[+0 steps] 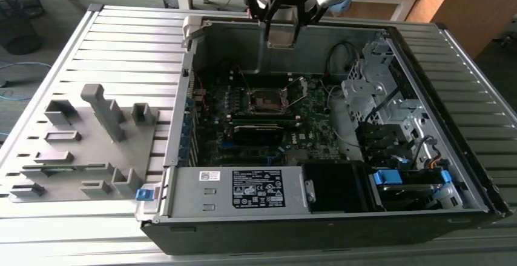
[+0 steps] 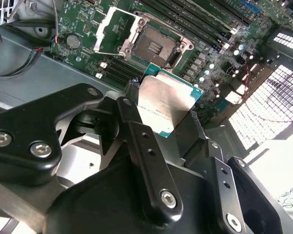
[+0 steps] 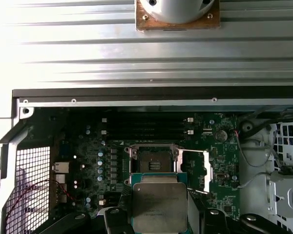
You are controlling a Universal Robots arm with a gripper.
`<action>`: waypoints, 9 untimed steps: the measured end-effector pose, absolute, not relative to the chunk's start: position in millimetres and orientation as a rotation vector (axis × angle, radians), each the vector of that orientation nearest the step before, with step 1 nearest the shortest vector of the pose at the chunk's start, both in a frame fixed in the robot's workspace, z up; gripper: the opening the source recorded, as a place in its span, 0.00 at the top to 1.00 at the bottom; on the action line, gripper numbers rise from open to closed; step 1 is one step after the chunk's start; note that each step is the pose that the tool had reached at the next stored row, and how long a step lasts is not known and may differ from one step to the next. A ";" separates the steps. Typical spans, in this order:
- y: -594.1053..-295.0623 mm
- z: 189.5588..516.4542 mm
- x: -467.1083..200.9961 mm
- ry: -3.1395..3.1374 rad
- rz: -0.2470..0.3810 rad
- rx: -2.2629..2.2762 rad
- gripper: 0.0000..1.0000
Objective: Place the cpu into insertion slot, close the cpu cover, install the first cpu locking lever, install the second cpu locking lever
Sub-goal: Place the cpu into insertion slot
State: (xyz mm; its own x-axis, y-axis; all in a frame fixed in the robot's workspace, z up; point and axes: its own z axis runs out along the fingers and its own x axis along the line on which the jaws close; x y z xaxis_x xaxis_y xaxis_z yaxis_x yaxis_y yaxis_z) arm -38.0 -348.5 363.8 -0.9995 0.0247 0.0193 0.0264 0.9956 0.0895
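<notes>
My hand (image 2: 164, 104) is clenched on the cpu (image 2: 169, 99), holding it in the air above the bare insertion slot (image 2: 156, 46). The cpu cover (image 2: 115, 28) stands flipped open just beside the slot. In the exterior view, I hang at 12 o'clock over the computer case (image 1: 323, 229).

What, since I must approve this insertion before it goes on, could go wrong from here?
1. The gripper pinches the cpu by two opposite edges only, above the motherboard. A slip could drop it onto the bare insertion slot.
2. The cpu is not yet seated; lowered slightly off, it might sit crooked and harm the contacts.
3. The cpu cover stands open right beside the slot, so a finger could catch it.
</notes>
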 end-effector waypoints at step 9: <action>-348.5 358.4 -38.0 -3.120 -0.140 -0.040 0.46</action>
